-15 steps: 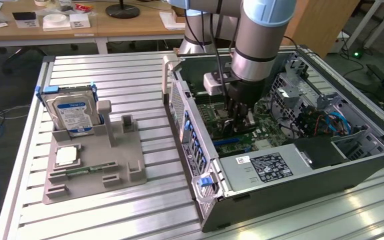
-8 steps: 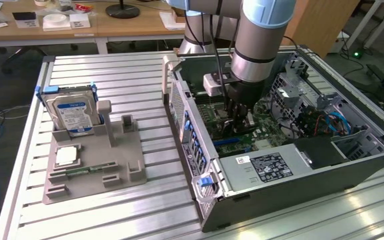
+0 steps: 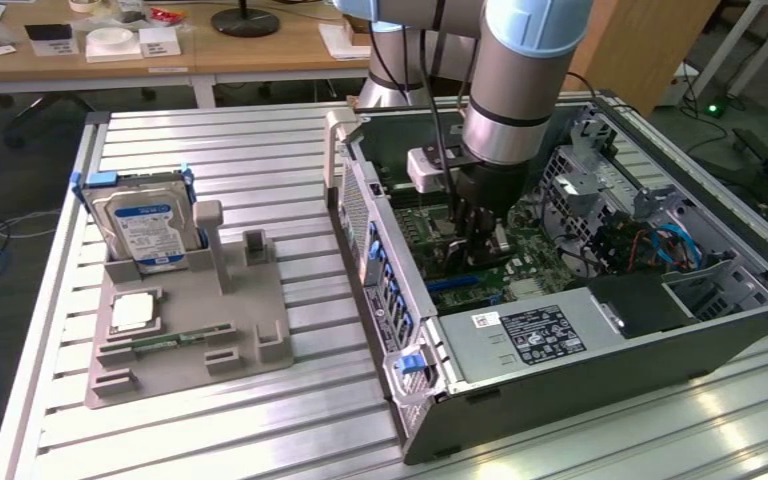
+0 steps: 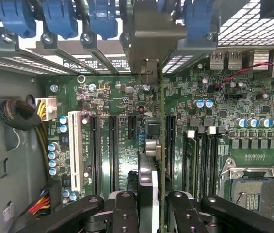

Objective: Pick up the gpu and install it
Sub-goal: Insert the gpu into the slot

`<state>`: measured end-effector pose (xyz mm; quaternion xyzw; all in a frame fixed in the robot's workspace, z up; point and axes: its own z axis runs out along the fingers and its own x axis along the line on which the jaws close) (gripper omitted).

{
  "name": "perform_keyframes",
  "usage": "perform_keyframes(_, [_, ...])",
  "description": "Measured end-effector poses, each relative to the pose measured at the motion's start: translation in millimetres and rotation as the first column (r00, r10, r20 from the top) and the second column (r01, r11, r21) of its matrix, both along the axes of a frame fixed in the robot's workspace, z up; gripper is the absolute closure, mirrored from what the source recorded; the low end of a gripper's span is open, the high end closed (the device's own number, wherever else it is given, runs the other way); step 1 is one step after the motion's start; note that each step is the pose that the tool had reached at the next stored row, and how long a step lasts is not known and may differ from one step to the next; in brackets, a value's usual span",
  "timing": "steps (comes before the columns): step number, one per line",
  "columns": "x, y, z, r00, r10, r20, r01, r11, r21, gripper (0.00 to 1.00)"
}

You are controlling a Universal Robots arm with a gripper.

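Note:
My gripper [image 3: 475, 255] reaches down inside the open computer case [image 3: 398, 330], just above the green motherboard [image 3: 524, 250]. In the wrist view the gripper [image 4: 153, 204] is shut on the gpu [image 4: 161, 126], a thin card seen edge-on. The card runs from between the black fingers [image 4: 127, 213] up to its grey metal bracket [image 4: 149, 43] at the case's rear wall. It stands over the motherboard [image 4: 127, 97] between the black expansion slots [image 4: 113, 150] and the memory slots [image 4: 200, 160]. Whether its lower edge touches a slot is hidden.
A grey holder [image 3: 257, 300] on the slatted table at the exterior view's left carries the silver hard drive [image 3: 151, 225], a processor chip [image 3: 135, 312] and a green memory stick [image 3: 177, 340]. Inside the case sit the power supply [image 3: 531, 335], drive cages [image 3: 598, 170] and cable bundles [image 4: 18, 114].

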<state>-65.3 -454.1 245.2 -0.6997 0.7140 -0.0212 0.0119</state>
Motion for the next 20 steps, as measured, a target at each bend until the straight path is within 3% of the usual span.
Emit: perform_keyframes(20, [-0.1, 0.2, -5.0, 1.0, 0.0, -0.0002, 0.0, 1.0, -0.0007, 0.72])
